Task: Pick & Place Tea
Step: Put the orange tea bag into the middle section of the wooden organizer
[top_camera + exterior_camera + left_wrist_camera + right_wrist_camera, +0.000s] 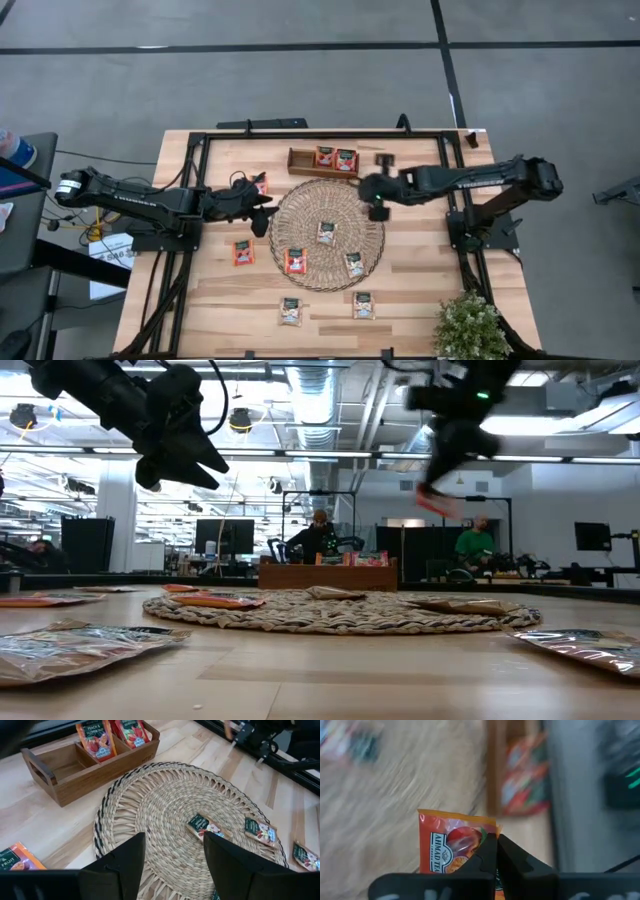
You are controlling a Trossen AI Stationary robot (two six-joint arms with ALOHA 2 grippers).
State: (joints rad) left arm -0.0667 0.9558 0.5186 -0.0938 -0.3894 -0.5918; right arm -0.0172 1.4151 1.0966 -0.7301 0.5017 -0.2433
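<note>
Jaws of the right gripper (495, 845) are clenched on a red-orange tea sachet (451, 842), held in the air above the far edge of the round woven mat (325, 235), near the wooden tray (302, 163). Two red-orange sachets (335, 158) stand in the tray's compartments. On the mat lie one red-orange sachet (294, 261) and two pale beige ones (327, 232); others lie on the tabletop (420, 290) around it. Left gripper (172, 857) hovers over the mat's left edge, jaws released and holding nothing.
</note>
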